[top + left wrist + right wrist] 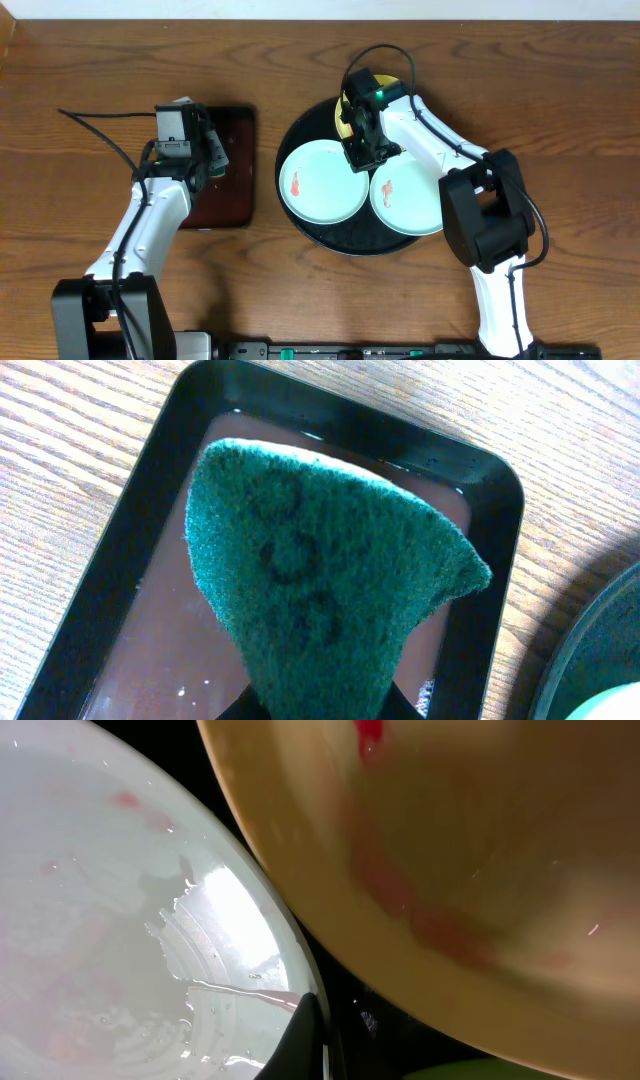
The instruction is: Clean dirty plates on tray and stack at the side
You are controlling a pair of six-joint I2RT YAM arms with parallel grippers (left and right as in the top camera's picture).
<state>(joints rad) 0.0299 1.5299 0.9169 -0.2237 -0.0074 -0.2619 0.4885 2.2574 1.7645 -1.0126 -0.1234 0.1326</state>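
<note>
The round black tray (345, 243) holds two pale mint plates, one on the left (322, 182) and one on the right (405, 195), each with a red-orange smear. A yellow plate (346, 108) lies at the tray's back, mostly under my right gripper (362, 140). In the right wrist view the yellow plate (480, 850) with red smears fills the upper right. The left mint plate (120, 920) lies lower left, with a dark fingertip (303, 1035) at its rim. That gripper is shut, with the left mint plate's rim between its jaws. My left gripper (213, 150) (320, 710) is shut on a green scouring pad (320, 580).
A rectangular reddish-brown tray (235, 190) (480, 560) lies left of the round tray, under the left gripper, with a wet film inside. The round tray's rim (590, 660) shows at the left wrist view's lower right. Bare wooden table (80, 90) surrounds both trays.
</note>
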